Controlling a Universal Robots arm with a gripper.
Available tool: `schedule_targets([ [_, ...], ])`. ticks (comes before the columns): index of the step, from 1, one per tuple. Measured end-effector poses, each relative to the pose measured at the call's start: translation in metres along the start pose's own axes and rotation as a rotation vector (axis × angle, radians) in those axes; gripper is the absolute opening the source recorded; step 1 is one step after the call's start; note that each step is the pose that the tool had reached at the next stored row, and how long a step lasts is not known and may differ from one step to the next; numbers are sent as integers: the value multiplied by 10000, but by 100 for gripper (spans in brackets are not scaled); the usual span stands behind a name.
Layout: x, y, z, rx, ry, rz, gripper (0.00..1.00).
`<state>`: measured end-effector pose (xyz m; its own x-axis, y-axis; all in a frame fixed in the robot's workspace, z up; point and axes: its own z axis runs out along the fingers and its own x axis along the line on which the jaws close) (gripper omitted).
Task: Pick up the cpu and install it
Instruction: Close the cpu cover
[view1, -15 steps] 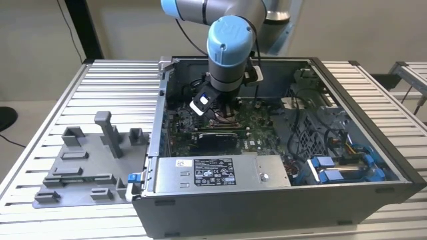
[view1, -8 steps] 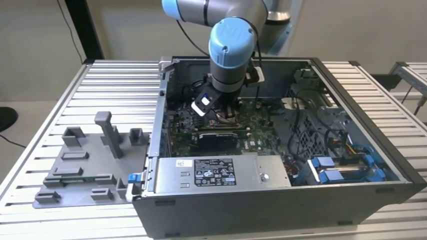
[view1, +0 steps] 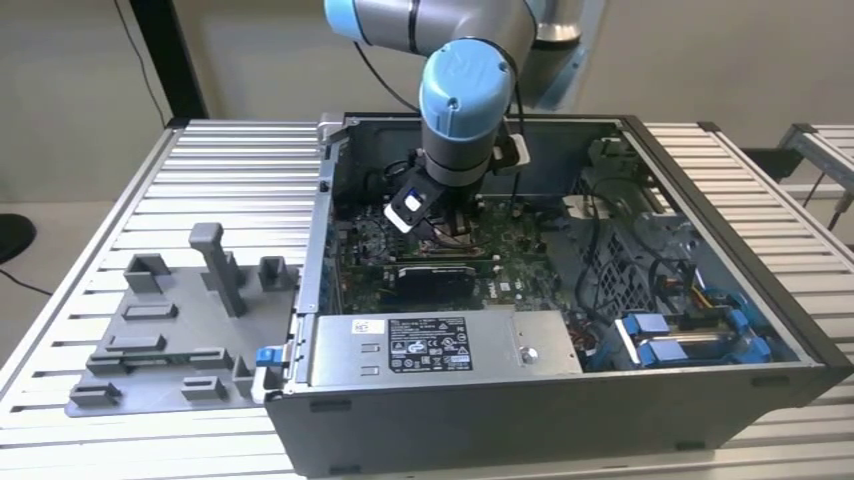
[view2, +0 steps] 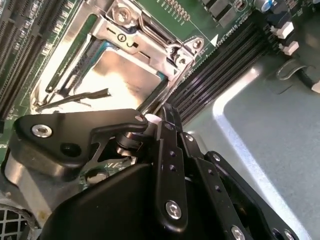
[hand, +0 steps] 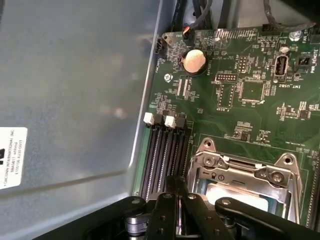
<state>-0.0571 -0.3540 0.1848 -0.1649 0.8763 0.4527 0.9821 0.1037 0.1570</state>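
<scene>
The cpu (view2: 125, 80) lies in the socket frame (view2: 150, 35), memory slots (hand: 162, 155) beside.

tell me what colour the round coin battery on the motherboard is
Pale cream-silver: the coin battery sits in a black holder on the green motherboard, showing best in the first wrist view.

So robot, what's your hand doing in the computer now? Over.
Hand low over the socket frame, inside the computer case. Cpu sitting in the socket. Memory slots alongside; nothing blocking.
</scene>
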Motion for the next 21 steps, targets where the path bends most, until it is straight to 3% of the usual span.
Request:
schedule_targets([
  [3, 60, -23, -112, -6, 29, 0, 0],
  [10, 119, -333, -159, -13, 34, -3, 0],
  [14, 73, -487, -212, -40, 29, -17, 0],
  [18, 43, -512, -208, -152, 18, -76, 0],
  [21, 26, -517, -175, -174, 16, -88, 0],
])
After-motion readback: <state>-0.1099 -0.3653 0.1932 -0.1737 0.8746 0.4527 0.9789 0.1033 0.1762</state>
